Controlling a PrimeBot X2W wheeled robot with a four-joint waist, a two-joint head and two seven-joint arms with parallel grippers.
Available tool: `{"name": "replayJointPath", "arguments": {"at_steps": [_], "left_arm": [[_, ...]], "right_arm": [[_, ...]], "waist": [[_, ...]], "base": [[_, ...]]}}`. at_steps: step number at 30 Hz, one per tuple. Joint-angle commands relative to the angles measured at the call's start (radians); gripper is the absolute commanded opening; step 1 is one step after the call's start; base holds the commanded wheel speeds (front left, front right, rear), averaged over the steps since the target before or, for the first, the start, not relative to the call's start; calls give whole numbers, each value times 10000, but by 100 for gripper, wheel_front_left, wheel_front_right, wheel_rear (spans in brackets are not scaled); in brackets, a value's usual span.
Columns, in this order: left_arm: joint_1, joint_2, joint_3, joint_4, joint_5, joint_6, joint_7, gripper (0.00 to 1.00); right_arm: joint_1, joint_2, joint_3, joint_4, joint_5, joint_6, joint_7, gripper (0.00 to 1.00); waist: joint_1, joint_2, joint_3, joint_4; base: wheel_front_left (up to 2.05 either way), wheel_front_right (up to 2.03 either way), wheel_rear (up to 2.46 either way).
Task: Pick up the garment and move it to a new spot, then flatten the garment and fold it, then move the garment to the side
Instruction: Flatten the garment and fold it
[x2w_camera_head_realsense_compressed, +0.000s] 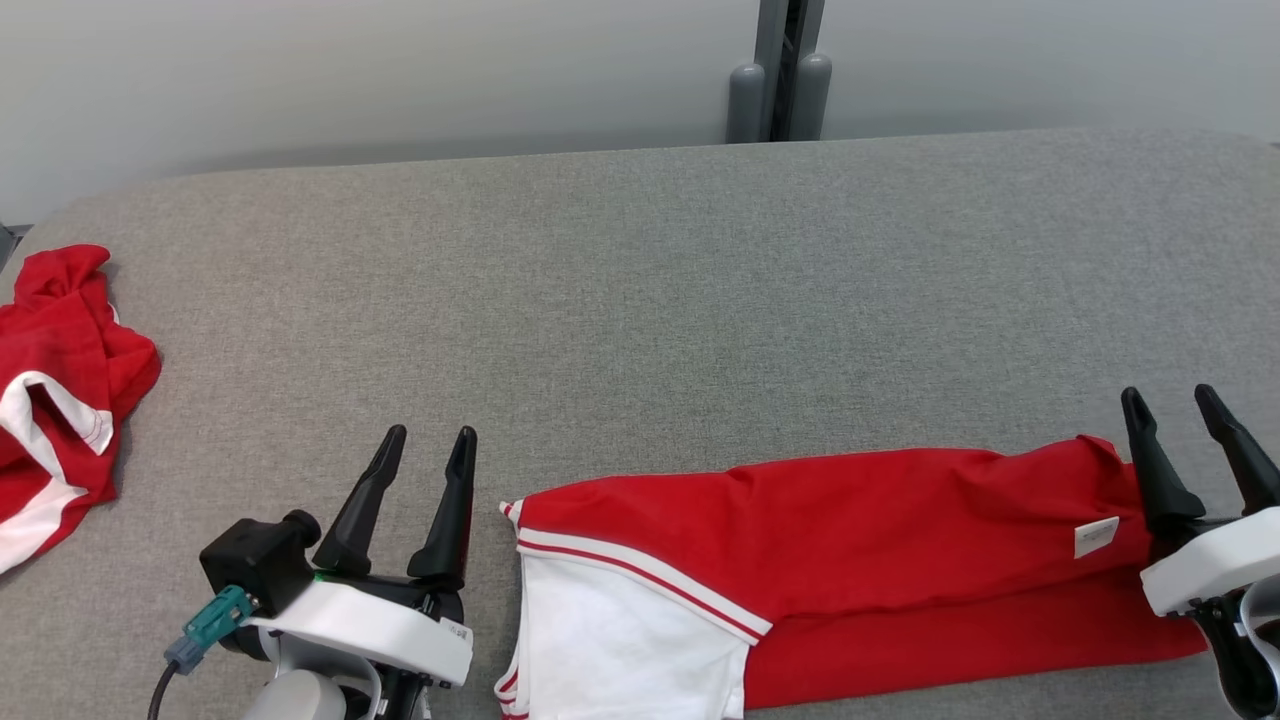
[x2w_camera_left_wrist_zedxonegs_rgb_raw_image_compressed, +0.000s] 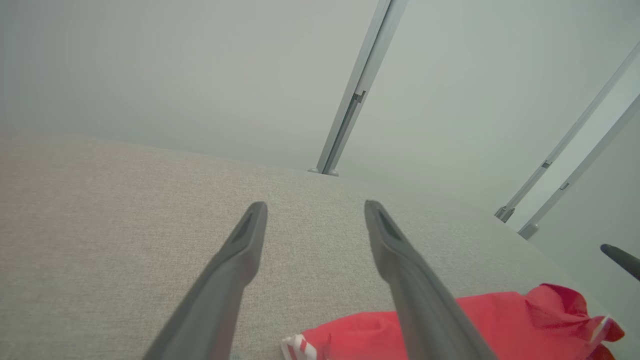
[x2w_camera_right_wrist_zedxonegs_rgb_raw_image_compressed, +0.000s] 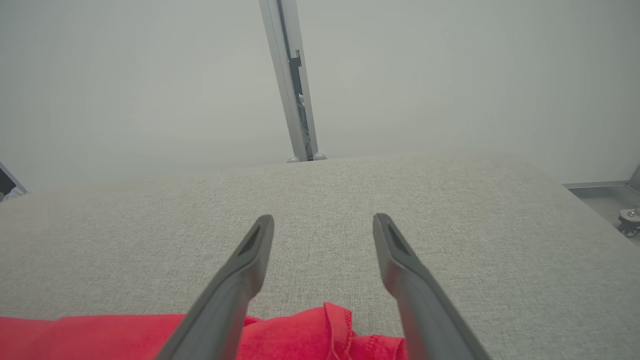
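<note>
My left hand (x2w_camera_head_realsense_compressed: 432, 435) stands wide open, its two long dark fingers spread with nothing between them. In the left wrist view the left hand (x2w_camera_left_wrist_zedxonegs_rgb_raw_image_compressed: 315, 206) has only grey weave showing in the gap between its tips. My right hand (x2w_camera_head_realsense_compressed: 1168, 395) is spread just as wide and grips nothing. In the right wrist view the right hand (x2w_camera_right_wrist_zedxonegs_rgb_raw_image_compressed: 323, 218) points out over the same grey weave.

The folded red and white cloth garment (x2w_camera_head_realsense_compressed: 850, 540) lies flat between my two hands, stretched from one to the other. Its white panel, edged with red and white stripes, lies just beside the left hand on that hand's inner side, apart from the fingers. Its red end runs under the right hand, and a rumpled red corner (x2w_camera_right_wrist_zedxonegs_rgb_raw_image_compressed: 300, 332) shows between the roots of that hand's fingers. Whether the fingers touch the cloth there I cannot tell. A small white label (x2w_camera_head_realsense_compressed: 1096, 536) sits on the red cloth just inward of the right hand. From the left wrist the garment (x2w_camera_left_wrist_zedxonegs_rgb_raw_image_compressed: 500, 320) shows to the right of that hand's right finger.

Both hands and the garment are over a grey fabric-covered worktop (x2w_camera_head_realsense_compressed: 640, 280). Well out beyond the left hand's outer side, a crumpled red and white cloth heap (x2w_camera_head_realsense_compressed: 60, 370) lies at the worktop's edge. Straight ahead of both hands, past the far edge, a grey metal post (x2w_camera_head_realsense_compressed: 780, 70) stands against a pale wall (x2w_camera_head_realsense_compressed: 300, 80).
</note>
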Motion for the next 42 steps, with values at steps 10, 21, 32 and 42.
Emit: {"name": "replayJointPath", "arguments": {"at_steps": [10,21,32,42], "left_arm": [[245,-1011,999,881,1312,-1131,-52,100],[-101,-1413,1183,1423,1757,-1558,-44,100],[-177,-1561,1373,1626,1962,-1714,-45,100],[-139,-1616,1557,1715,2042,-1774,-45,100]], "right_arm": [[-5,578,-586,536,-1201,-3,1317,100],[-1051,963,-1088,1989,-1962,-3,3818,100],[-1297,1091,-1796,2434,-2207,-3,4643,0],[-989,1713,-3381,1792,-1528,-3,4091,0]], "waist": [[0,0,75,210],[0,0,317,447],[0,0,446,527],[0,0,368,269]], "base": [[0,0,0],[0,0,0],[0,0,0],[0,0,0]]}}
